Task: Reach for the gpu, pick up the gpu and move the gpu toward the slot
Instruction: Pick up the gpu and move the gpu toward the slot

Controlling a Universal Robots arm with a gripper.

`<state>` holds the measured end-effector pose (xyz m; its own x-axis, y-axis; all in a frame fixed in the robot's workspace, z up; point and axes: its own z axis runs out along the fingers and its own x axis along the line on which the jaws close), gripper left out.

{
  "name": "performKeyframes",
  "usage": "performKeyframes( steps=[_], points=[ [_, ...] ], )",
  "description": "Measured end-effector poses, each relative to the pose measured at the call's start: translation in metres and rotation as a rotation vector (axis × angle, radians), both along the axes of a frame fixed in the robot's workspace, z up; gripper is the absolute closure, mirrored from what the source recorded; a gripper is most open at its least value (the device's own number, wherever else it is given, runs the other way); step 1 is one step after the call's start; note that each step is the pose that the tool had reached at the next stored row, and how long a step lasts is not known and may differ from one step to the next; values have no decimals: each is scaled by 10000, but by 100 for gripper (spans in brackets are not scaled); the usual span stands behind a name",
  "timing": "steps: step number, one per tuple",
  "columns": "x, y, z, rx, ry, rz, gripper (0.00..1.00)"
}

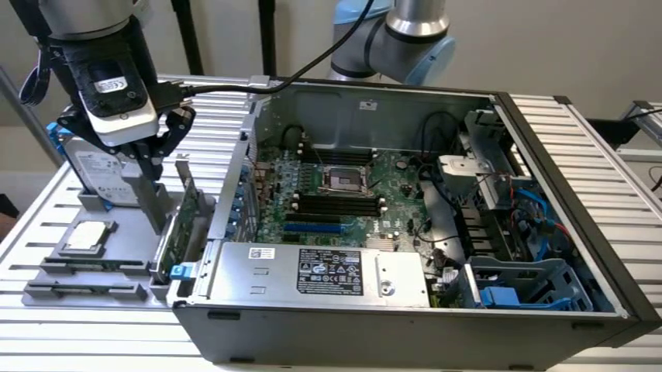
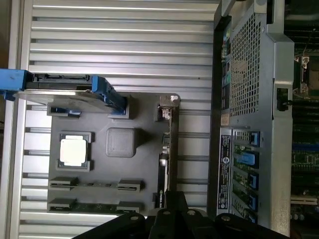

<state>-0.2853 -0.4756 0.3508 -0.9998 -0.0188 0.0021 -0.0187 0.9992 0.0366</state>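
Gripper point(image 1: 153, 164), pressed together, hangs over the gpu point(image 1: 184, 213), stood on edge along the tray point(image 1: 52, 293) edge nearest the case point(image 1: 414, 318) so its top offers a hold

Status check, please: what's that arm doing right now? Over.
Gripper low over the gpu, in line. Gpu upright in tray, not lifted. Grey post close alongside.

Ribbed metal table point(image 2: 124, 40), matt grey plastic tray point(image 2: 144, 164), gpu point(image 2: 168, 149) with metal bracket point(image 2: 168, 102)
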Motion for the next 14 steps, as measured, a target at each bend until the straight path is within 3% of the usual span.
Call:
performKeyframes(
  steps=[10,14],
  points=[
    [0,0,0,1,-1,-2,88],
    [-5,0,-1,1,-8,-2,69]
  ],
)
